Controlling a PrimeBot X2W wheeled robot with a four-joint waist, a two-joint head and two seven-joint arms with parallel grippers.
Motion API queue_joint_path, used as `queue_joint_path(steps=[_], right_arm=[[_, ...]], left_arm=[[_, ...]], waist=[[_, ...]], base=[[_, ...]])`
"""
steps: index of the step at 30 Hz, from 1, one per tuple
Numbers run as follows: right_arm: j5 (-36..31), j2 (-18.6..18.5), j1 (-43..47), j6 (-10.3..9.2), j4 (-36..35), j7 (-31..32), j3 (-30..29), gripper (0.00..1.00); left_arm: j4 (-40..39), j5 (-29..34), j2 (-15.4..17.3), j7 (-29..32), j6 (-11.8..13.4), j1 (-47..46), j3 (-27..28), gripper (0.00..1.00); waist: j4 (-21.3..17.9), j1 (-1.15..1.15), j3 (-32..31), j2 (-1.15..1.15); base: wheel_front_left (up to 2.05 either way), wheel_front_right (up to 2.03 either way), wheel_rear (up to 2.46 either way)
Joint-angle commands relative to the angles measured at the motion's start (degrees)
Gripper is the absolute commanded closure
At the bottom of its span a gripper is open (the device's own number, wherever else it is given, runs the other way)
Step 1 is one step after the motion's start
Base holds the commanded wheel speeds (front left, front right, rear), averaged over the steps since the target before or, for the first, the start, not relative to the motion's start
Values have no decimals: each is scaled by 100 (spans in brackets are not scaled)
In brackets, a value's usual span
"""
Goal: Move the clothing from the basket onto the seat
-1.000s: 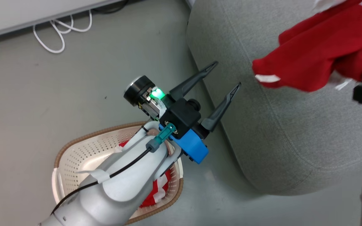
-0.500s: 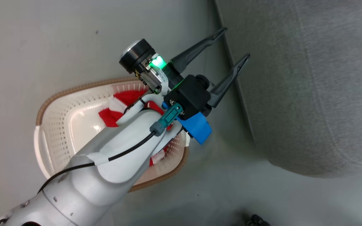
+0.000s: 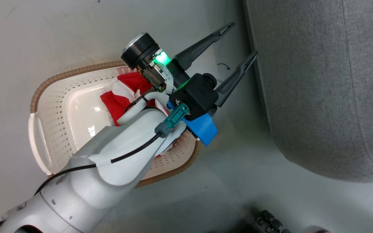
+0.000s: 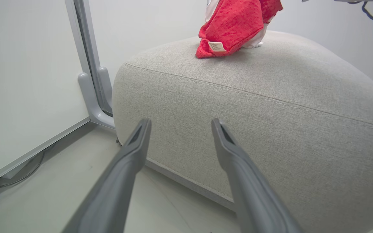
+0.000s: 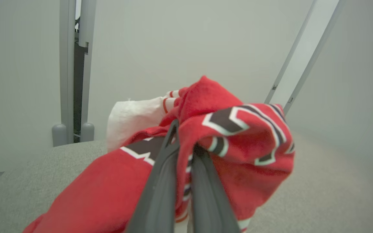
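Grey fabric of the seat (image 3: 319,81) fills the head view's right side. Since 1 s ago that camera has swung down, so the basket (image 3: 53,106) on the floor (image 3: 28,38) shows more fully, though the left forearm (image 3: 118,155) hides its right half. Inside lies the red-and-white striped piece (image 3: 121,94), partly covered. The jersey (image 5: 238,136), its lower end cut off, rests on the seat top with the right gripper (image 5: 185,142) fingers clenched on it. The left gripper (image 3: 244,38) hovers between basket and seat, fingers spread and empty.

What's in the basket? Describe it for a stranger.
Find the cream-white perforated plastic basket on the floor beside the large grey fabric seat. Inside lies a crumpled red garment. Broad white stripes mark it; the red jersey at the seat carries black-and-white lettering.
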Motion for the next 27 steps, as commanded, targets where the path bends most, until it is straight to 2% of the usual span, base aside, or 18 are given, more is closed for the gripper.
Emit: queue_joint_path(steps=[1,7,11,12,13,14,19,27], right_arm=[[-14,49,88,1,94,-5,-31,100],[44,183,300,2,871,-4,28,100],[51,247,429,2,1027,-4,146,100],[51,270,457,1,1038,-4,145,88],[44,291,476,1,1049,-4,132,57],[49,313,526,1,1062,-4,128,0],[24,380,1032,1,798,-4,44,0],[45,745,2166,1,116,-4,-15,0]], left_arm=[[-21,-16,7,-20,21,-80,-6,0],[37,-49,-37,-53,20,-94,-40,0],[100,-77,-66,-104,41,-32,-64,0],[121,-80,-66,-111,40,-10,-72,0],[144,-81,-67,-116,37,9,-79,0],[166,-90,-70,-136,38,23,-82,0],[276,-177,-172,-205,75,180,-59,0],[303,-347,-290,-248,167,627,138,0]], waist=[[15,-1,2,0],[119,-1,-22,0],[141,-1,-90,0],[145,-1,-119,0],[149,-1,-154,0],[156,-1,-198,0],[253,-1,-571,0],[336,-1,-1315,0]], base=[[0,0,0],[0,0,0],[0,0,0],[0,0,0],[0,0,0],[0,0,0],[0,0,0],[0,0,0]])
